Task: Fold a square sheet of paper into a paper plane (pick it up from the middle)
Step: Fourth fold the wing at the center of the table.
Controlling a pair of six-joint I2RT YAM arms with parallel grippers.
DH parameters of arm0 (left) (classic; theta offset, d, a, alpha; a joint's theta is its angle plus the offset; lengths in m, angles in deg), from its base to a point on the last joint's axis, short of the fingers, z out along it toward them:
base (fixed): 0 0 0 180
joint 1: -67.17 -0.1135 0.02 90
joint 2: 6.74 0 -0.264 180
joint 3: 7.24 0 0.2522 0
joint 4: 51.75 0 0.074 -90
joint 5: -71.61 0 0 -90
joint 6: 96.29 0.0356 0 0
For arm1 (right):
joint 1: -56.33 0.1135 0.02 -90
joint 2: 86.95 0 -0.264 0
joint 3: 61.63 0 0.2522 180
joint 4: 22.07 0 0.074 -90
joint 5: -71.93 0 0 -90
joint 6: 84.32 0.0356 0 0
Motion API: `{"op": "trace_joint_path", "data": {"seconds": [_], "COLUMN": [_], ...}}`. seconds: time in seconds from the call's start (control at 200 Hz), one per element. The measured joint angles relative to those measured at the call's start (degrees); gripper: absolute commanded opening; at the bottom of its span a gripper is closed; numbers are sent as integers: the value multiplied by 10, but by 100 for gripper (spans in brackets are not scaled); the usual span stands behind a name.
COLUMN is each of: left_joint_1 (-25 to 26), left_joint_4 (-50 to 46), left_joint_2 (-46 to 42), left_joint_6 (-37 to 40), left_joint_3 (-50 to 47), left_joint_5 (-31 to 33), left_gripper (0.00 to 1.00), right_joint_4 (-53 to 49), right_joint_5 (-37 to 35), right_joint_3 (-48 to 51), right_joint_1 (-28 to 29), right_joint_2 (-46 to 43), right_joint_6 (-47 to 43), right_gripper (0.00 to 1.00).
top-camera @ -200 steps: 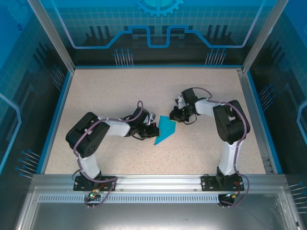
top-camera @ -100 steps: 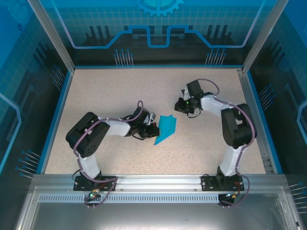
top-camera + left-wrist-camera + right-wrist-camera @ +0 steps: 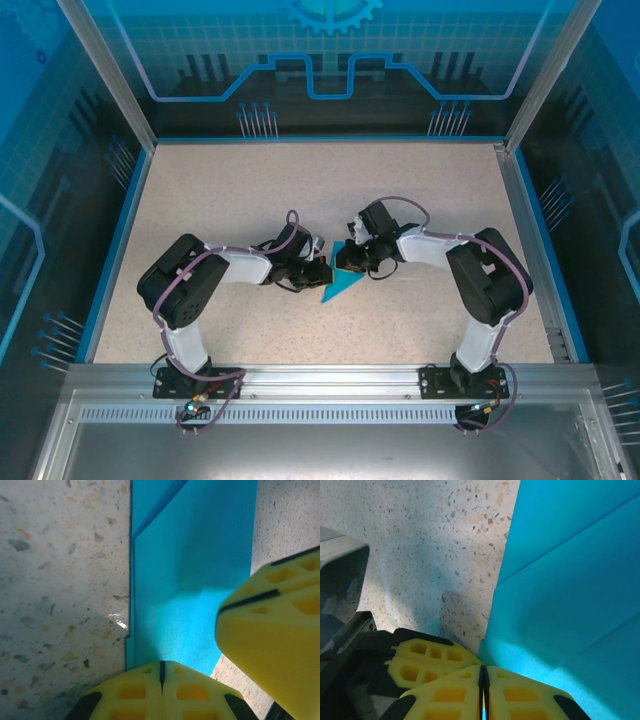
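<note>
The teal-blue square sheet of paper lies at mid table, folded into a pointed wedge with its tip toward the near left. Overlapping layers and crease lines show on the paper in the left wrist view and on the paper in the right wrist view. My left gripper is shut, its tips resting on the paper's left edge. My right gripper is shut too, its tips just above the paper. Each wrist view catches the other gripper's yellow fingers close by.
The speckled beige table has a raised blue rim and glass walls on three sides. Free room lies all around the paper. Both arms reach in from the near edge.
The right gripper shifted slightly to the right, then came back left to just above the paper. The left gripper and the paper stayed put.
</note>
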State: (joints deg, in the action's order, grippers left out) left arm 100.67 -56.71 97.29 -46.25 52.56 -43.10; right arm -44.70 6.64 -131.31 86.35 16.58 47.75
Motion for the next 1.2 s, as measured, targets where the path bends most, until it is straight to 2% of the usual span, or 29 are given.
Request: {"op": "trace_joint_path", "data": {"seconds": [0.465,0.675,0.805,1.201], "left_joint_1": [0,0,0,17], "left_joint_4": [-36,-90,-82,-60], "left_joint_2": [-14,-77,-110,-79], "left_joint_6": [0,-6,-20,-37], "left_joint_3": [5,5,5,5], "left_joint_5": [12,26,22,-21], "left_gripper": [0,13,14,14], "right_joint_4": [-8,-21,-23,-32], "right_joint_5": [0,-2,-2,0], "right_joint_3": [-12,-19,-21,-28], "right_joint_1": [-1,-1,-1,-1], "right_joint_2": [45,47,49,54], "right_joint_6": [4,3,3,4], "right_gripper": [10,10,10,10]}}
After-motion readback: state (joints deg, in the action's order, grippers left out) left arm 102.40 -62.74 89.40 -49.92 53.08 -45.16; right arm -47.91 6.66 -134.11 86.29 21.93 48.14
